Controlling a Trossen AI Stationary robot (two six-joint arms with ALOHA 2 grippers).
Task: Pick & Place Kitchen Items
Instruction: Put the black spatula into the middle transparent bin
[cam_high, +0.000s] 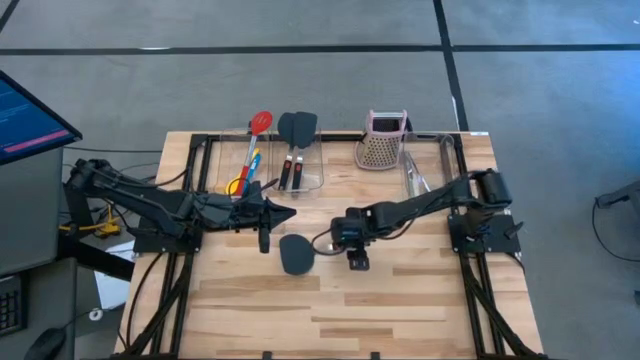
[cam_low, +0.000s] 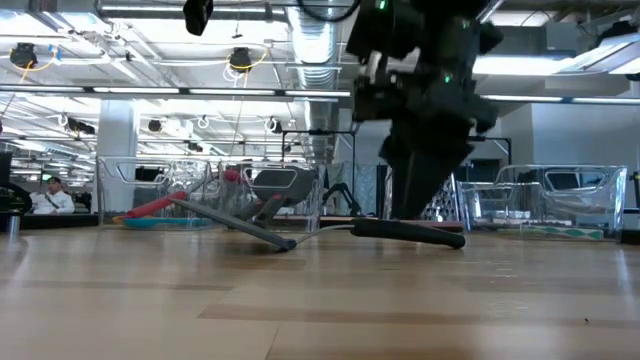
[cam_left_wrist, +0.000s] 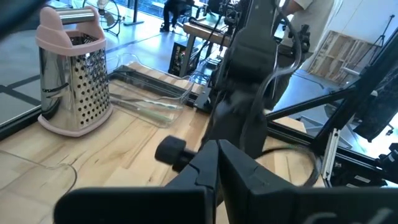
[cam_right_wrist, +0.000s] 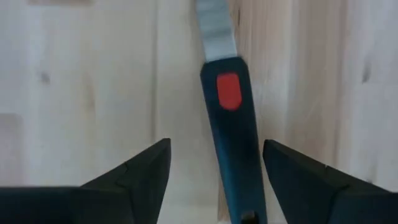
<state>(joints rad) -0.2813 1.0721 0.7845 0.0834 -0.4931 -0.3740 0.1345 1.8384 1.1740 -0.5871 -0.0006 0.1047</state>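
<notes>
Spatula (cam_right_wrist: 231, 134) handle lies betw. open right tool (cam_right_wrist: 214, 174) fingers, unseen overhead; left tool shut.

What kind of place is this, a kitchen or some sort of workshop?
Most likely a robotics lab or open workshop, not a kitchen. Two dark robot arms are mounted at a bare wooden table, the ceiling shows exposed ducts and hanging lights, and a computer screen stands beside the table. The grater and spatula look like practice props.

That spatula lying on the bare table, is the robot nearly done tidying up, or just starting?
Partly done, I'd say. Utensils already lie in the clear bin. In hand: the right gripper is open over the handle of the loose spatula, without gripping it. The left gripper waits shut nearby. Left: lifting that spatula and placing it.
</notes>
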